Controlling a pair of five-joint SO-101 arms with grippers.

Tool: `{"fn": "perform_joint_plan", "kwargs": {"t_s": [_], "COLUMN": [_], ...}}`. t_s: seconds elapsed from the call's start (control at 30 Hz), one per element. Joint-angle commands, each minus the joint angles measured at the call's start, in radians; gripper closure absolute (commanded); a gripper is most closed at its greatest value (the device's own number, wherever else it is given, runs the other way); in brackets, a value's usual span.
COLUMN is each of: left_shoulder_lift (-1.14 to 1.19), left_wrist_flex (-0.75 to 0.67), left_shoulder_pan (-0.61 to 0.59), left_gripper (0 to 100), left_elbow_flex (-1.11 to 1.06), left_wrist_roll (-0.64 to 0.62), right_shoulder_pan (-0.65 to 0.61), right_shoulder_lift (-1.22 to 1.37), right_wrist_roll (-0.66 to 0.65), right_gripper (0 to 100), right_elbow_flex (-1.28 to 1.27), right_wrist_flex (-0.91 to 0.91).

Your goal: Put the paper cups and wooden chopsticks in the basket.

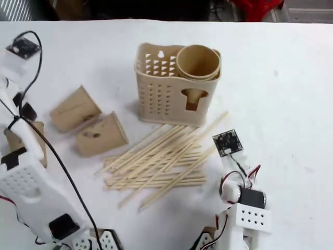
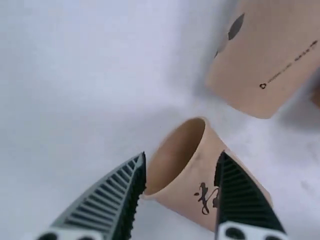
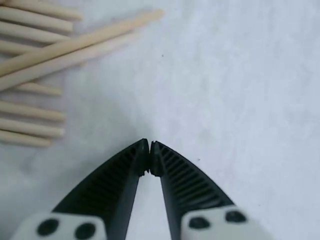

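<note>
My left gripper straddles, wide open, a paper cup lying sideways on the white table, while my right gripper is closed, empty, beside slanting chopsticks.

My left gripper has matt black plastic fingers with ribbed inner faces, greyish where light hits. My right gripper is the same ribbed black plastic on smooth white plastic mounts. The tan paper cup on its side is smooth, matt paper with a dark printed mark. The second tan paper cup is identical matt paper. The pale wooden chopsticks are bare, dull wood. The cream perforated basket is moulded plastic with a slight sheen. The white tabletop is matt and faintly textured; cloth or paper, can't tell.
</note>
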State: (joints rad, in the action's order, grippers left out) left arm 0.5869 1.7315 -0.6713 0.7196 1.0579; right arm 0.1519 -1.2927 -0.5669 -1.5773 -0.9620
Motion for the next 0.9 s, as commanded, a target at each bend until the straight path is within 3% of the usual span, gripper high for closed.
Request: {"fn": "perform_joint_plan", "kwargs": {"t_s": [0.0, 0.37, 0.73, 0.87], "left_shoulder_lift": [0.024, 0.045, 0.033, 0.033], "left_wrist_flex": [-0.011, 0.054, 0.054, 0.054], "left_shoulder_pan": [0.013, 0.001, -0.068, -0.105], "left_gripper": [77, 77, 82, 91], "left_elbow_flex": [0.011, -0.002, -0.219, -0.221], "left_wrist_roll": [0.038, 0.04, 0.103, 0.103], "right_shoulder_pan": [-0.005, -0.005, -0.005, -0.005], "right_shoulder_lift": [0.004, 0.004, 0.004, 0.004], "right_wrist_roll": [0.0, 0.0, 0.0, 0.0], "right_gripper": [98.1, 98.1, 98.0, 98.0], "right_elbow_flex": [0.006, 0.006, 0.006, 0.006], "right_wrist_flex": [0.016, 0.016, 0.018, 0.018]}}
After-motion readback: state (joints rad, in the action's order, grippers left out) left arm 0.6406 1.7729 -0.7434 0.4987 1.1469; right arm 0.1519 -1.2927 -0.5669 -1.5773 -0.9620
